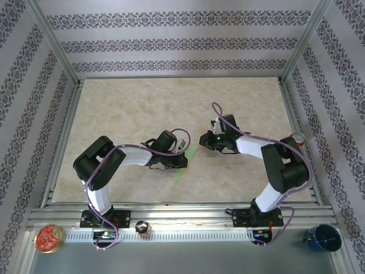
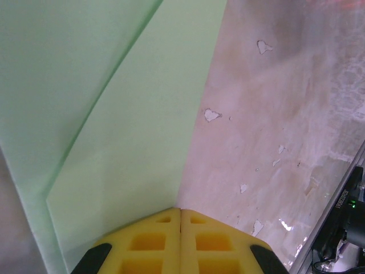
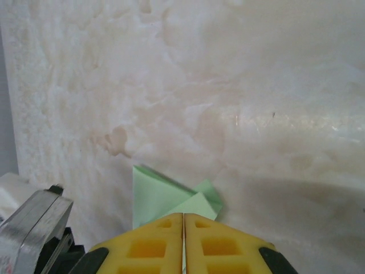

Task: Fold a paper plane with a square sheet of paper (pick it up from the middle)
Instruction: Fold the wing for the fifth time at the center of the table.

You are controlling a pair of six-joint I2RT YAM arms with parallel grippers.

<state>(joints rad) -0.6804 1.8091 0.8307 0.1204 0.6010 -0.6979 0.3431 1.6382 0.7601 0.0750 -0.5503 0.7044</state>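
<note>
Paper (image 2: 114, 148), creased, lies toward the surface's (image 1: 142, 103) near edge; left claw (image 2: 181, 212), closed, seemingly pins its fold flat, while right claw (image 3: 183, 217), fingers slightly apart, hovers just off its tip.

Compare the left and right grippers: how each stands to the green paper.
The left gripper has a broad folded stretch of the paper ahead of its fingertips; the right gripper has just a small pointed corner. From above, the left gripper sits at the paper's left, the right gripper at its right. Both are yellow-tipped; the left is shut, the right slightly open.
</note>
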